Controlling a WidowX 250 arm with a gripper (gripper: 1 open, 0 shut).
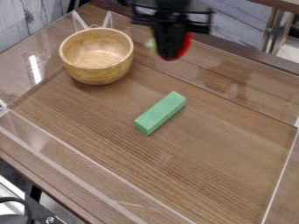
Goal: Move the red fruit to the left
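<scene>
The red fruit (170, 45) hangs in the air above the table's far side, right of the wooden bowl (97, 56). My gripper (172, 48) points down and is shut on the fruit, with black fingers on either side of it. A bit of the fruit's green top shows at its left edge. Fruit and gripper are blurred with motion.
A green rectangular block (160, 112) lies diagonally in the middle of the wooden table (140, 166). Low clear walls run around the table's edges. The arm reaches in from the top of the view.
</scene>
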